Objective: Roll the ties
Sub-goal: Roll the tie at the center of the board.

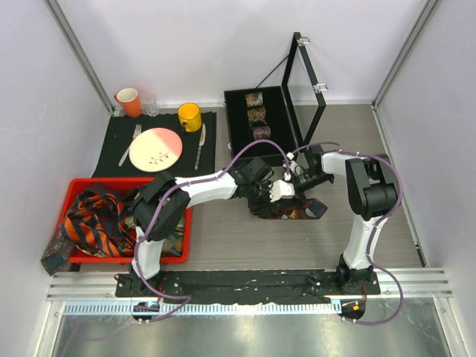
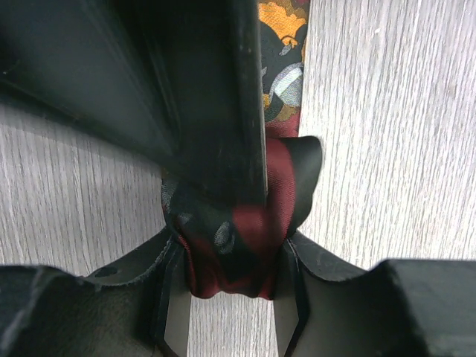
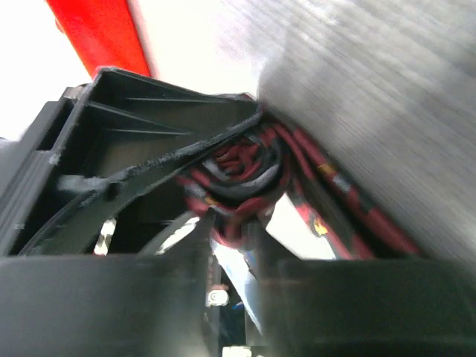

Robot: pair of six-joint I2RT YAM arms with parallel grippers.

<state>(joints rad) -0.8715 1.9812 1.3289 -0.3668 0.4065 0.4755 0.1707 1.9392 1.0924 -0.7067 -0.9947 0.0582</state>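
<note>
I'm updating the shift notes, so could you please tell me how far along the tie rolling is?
Done: three rolled ties sit in the black box. In hand: the dark red tie is partly coiled, the left fingers clamped on the coil and the right fingers against it; its tail lies flat on the table. Left: a pile of loose ties waits in the red bin.

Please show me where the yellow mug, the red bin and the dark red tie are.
yellow mug point(image 1: 190, 117), top view, its body.
red bin point(image 1: 97, 183), top view, its far rim.
dark red tie point(image 2: 245, 238), left wrist view, its rolled part.
</note>
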